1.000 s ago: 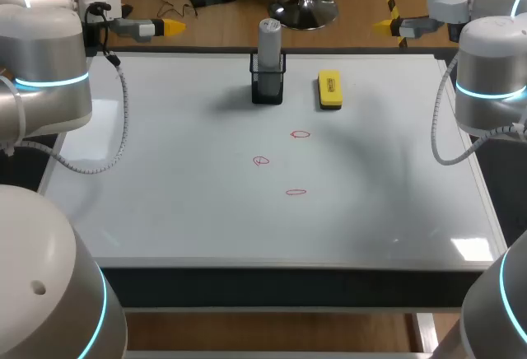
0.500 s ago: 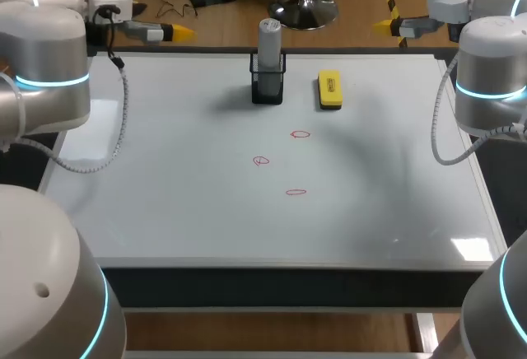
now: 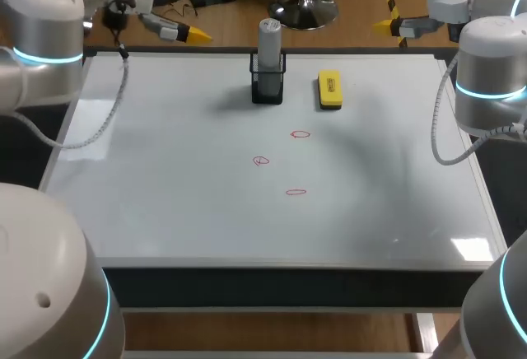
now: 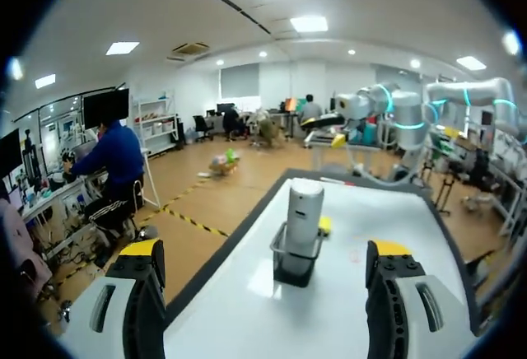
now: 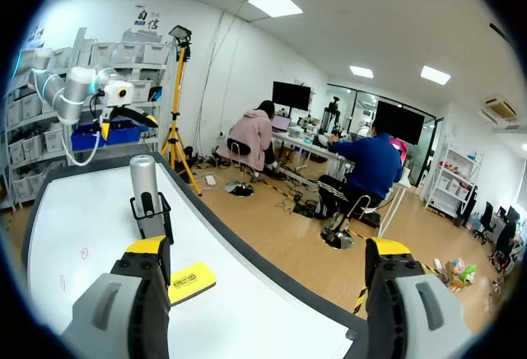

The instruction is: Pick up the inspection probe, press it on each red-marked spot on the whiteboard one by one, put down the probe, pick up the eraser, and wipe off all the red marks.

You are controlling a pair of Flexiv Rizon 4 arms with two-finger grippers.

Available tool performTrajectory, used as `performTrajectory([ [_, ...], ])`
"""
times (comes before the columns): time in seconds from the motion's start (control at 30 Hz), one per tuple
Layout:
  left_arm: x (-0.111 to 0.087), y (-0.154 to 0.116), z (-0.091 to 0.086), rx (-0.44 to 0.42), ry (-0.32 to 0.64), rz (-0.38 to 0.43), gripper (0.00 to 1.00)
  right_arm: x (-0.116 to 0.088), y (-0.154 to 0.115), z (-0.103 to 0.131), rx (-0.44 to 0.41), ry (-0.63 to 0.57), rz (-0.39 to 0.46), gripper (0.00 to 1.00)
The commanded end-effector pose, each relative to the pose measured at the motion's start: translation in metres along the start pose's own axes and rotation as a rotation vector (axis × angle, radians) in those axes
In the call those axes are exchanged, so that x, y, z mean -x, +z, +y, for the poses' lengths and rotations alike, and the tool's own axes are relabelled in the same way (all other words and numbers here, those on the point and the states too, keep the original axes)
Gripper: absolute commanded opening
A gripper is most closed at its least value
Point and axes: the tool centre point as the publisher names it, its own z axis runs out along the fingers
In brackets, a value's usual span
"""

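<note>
Status: no tool lifted, no mark pressed or wiped; the task is judged to be at its first step.

Inspection probe (image 3: 270, 36): a grey cylinder standing upright in a black mesh holder (image 3: 268, 85) near the far edge of the whiteboard (image 3: 165, 202). Its upper body rises above the holder's rim. I judge that this leaves it free for a grasp from the side.

Eraser (image 3: 329, 90): yellow, lying flat just beside the holder on the right arm's side, apart from it.

Red marks (image 3: 300, 135): three small outlines near the middle of the whiteboard, well apart from both tools. Pressing them should therefore disturb neither tool.

Left claw (image 3: 193, 35): held level above the far left part of the surface, fingers spread wide and holding nothing. In its wrist view the probe stands ahead, centred between the two fingers. This alignment suggests an approach to the probe.

Right claw (image 3: 385, 24): beyond the far right corner, fingers likewise wide and empty, with the holder and eraser ahead of its left finger. Its position is judged to keep it out of the left arm's path.
</note>
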Motion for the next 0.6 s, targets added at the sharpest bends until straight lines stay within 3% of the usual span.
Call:
performTrajectory([
  [0.03,0.009,0.017,-0.002,-0.011,0.027,0.158,1.0,0.0,0.0,0.0,-0.001,0.0,0.001,1.0],
  [0.33,-0.003,0.053,-0.005,-0.046,0.034,0.27,1.0,0.0,0.0,0.0,-0.001,0.0,0.001,1.0],
  [0.6,-0.019,0.082,-0.004,-0.07,0.025,0.315,1.0,0.0,0.0,0.0,-0.001,0.0,0.001,1.0],
])
